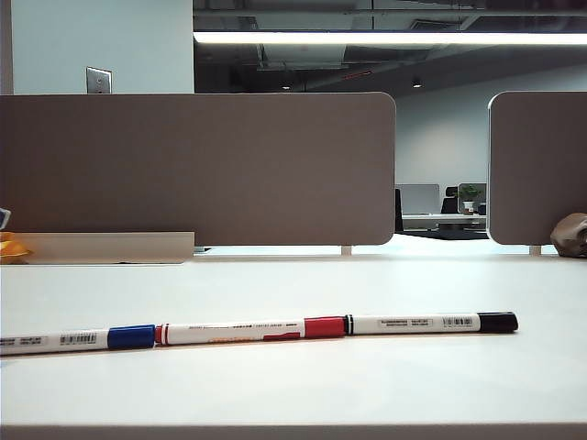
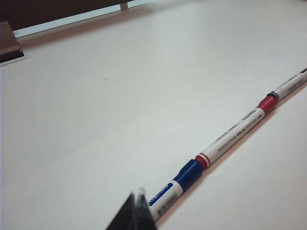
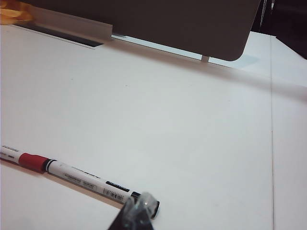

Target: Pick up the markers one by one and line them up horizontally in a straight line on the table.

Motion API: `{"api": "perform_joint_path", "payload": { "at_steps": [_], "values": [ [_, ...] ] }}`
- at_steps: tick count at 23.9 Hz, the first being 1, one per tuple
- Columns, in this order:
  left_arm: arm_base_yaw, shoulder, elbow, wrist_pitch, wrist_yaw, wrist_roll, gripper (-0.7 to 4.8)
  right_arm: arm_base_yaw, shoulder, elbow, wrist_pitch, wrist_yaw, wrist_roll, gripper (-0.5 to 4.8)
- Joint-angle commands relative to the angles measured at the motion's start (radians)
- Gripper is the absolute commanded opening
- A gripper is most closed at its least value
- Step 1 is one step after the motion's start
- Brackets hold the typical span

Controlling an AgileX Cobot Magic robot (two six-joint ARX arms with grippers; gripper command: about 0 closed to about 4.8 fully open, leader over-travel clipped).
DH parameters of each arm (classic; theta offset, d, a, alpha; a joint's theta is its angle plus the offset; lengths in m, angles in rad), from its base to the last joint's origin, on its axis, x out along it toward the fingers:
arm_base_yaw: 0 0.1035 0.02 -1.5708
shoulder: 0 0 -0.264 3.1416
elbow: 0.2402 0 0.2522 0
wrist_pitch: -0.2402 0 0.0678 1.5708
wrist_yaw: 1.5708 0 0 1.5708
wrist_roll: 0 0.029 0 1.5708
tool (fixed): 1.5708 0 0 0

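Note:
Three white-barrelled markers lie end to end in one line across the white table point(image 1: 293, 385). The blue one point(image 1: 73, 339) is at the left, the red one point(image 1: 252, 330) in the middle and the black one point(image 1: 431, 323) at the right. Neither arm shows in the exterior view. In the left wrist view my left gripper point(image 2: 138, 196) is shut and empty, hovering beside the blue marker point(image 2: 175, 188), with the red marker point(image 2: 235, 132) farther along the line. In the right wrist view my right gripper point(image 3: 141, 203) is shut and empty, its tips in front of the black marker's point(image 3: 91, 181) cap end.
Two grey-brown divider panels point(image 1: 197, 170) point(image 1: 541, 165) stand along the back of the table, with a gap between them. A white rail point(image 1: 110, 246) runs under the left panel. A yellow object point(image 1: 11, 247) sits at the far left and a brown lump point(image 1: 570, 236) at the far right.

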Motion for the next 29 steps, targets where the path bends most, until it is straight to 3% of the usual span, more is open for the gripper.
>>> {"api": "perform_joint_path", "payload": {
  "at_steps": [1,20,24,29],
  "values": [
    [0.002,0.001,0.002,-0.027,0.004,-0.003,0.04,-0.002,0.000,-0.007,-0.024,0.003,0.005,0.00],
    [0.002,-0.013,0.002,-0.067,0.004,-0.003,0.03,-0.011,0.000,-0.007,-0.073,0.003,0.005,0.00],
    [0.003,-0.046,0.002,-0.067,0.004,-0.003,0.04,-0.093,0.000,-0.007,-0.072,0.000,0.005,0.00],
    [0.054,-0.111,0.002,-0.066,0.005,-0.003,0.03,-0.297,0.000,-0.007,-0.073,0.001,0.005,0.00]
  ]
}}
